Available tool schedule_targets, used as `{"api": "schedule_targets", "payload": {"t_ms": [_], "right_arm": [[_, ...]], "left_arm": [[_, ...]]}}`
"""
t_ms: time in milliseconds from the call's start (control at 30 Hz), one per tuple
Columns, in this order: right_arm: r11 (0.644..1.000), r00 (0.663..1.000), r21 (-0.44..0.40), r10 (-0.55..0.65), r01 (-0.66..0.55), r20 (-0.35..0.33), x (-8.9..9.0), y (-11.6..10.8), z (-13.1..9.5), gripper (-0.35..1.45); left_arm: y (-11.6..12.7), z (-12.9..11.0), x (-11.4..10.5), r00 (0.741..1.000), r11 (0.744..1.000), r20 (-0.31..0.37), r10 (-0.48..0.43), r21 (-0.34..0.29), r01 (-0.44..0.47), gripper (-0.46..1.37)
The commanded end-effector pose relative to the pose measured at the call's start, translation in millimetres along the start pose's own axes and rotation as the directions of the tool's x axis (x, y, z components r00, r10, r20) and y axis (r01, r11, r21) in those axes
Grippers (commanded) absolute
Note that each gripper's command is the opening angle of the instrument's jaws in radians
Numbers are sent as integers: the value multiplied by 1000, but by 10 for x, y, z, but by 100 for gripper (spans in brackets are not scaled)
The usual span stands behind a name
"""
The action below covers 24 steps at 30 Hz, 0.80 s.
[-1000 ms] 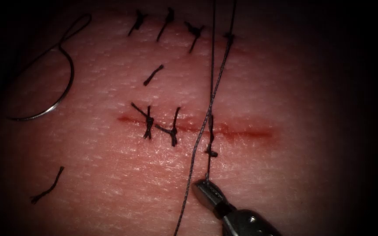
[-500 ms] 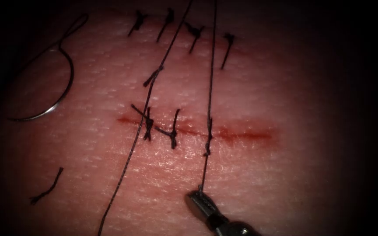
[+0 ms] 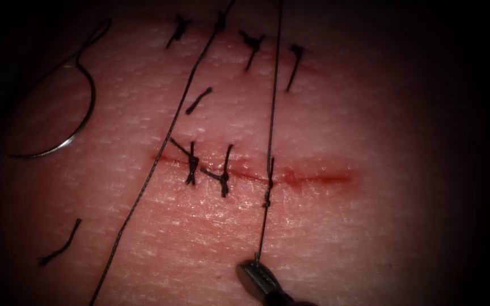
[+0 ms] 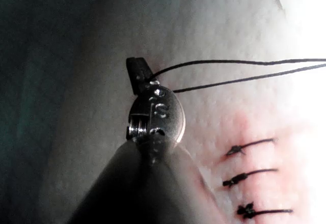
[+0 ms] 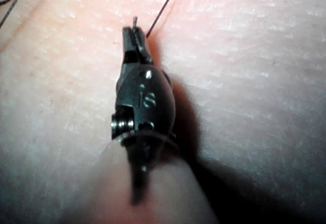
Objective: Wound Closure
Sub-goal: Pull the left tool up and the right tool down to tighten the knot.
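Tissue (image 3: 336, 238) lies under both tools, its cut (image 3: 313, 177) just beyond the right tool (image 3: 254, 275), whose jaws clamp the thread (image 3: 271, 113) rising from a knot (image 3: 267, 198). The left tool (image 4: 137, 74) grips two strands. The needle (image 3: 75, 122) rests free on the surface, well left of both. Too hard a pull could tear the stitch or snap the thread. No containers appear.
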Motion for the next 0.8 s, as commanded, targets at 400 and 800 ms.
{"api": "schedule_targets", "payload": {"t_ms": [400,800], "right_arm": [[986,979,31,161,-166,124,17,20,20,-35],[976,943,56,188,-211,275,2,12,18,-35]], "left_arm": [[-18,29,-4,1000,1000,13,27,12,-27,-35],[-27,51,-7,999,999,15,29,20,-29,-35]]}}
